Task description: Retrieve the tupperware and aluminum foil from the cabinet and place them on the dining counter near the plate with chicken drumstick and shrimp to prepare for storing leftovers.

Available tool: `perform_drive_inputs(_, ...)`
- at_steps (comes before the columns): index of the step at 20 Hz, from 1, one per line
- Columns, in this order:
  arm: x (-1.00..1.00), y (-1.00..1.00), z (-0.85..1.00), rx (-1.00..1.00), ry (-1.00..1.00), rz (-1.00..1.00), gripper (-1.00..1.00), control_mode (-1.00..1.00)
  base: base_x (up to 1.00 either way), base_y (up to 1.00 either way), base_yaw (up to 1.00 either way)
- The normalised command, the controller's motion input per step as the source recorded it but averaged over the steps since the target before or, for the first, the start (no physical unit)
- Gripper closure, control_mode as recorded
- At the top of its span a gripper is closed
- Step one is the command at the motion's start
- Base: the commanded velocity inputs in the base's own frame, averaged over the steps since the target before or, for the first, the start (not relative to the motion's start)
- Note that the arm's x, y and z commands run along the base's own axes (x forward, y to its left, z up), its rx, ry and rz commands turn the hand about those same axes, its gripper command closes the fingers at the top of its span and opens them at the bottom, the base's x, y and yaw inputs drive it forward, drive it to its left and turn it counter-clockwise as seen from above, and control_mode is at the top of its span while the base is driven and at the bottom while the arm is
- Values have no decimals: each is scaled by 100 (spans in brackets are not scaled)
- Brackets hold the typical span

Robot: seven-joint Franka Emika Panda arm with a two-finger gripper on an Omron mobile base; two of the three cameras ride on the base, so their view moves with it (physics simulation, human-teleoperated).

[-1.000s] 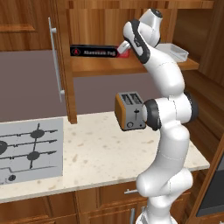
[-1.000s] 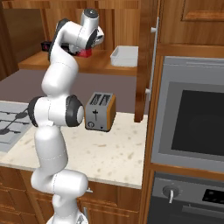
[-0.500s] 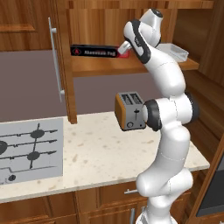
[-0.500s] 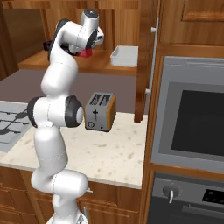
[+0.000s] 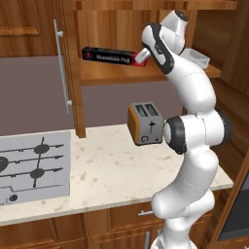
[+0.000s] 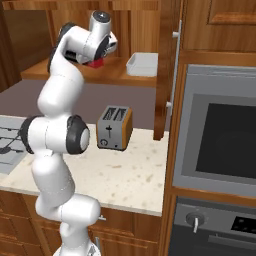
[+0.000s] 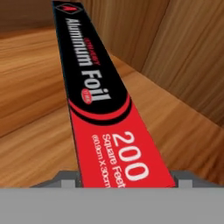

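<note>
Reaching into the cabinet (image 5: 73, 73), I have the claw (image 5: 141, 56) gripping the red end of the foil (image 5: 108, 56), lifted off the shelf. Light, stiff, slick cardboard, so it may swing from an end hold.

The foil box (image 7: 103, 100) before my hand is black with white lettering and a red near end, the shelf (image 5: 116, 73) under it warm brown wood, the tub (image 6: 142, 64) pale grey-white, the toaster (image 5: 145, 123) orange and silver, and the counter (image 5: 107, 170) speckled beige.
</note>
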Motion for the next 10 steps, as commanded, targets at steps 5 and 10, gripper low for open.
perform_drive_inputs(5,-100,0,0,0,0,-1,100,-100,0,0,0)
perform_drive_inputs(10,-100,0,0,0,0,-2,100,-100,0,0,0)
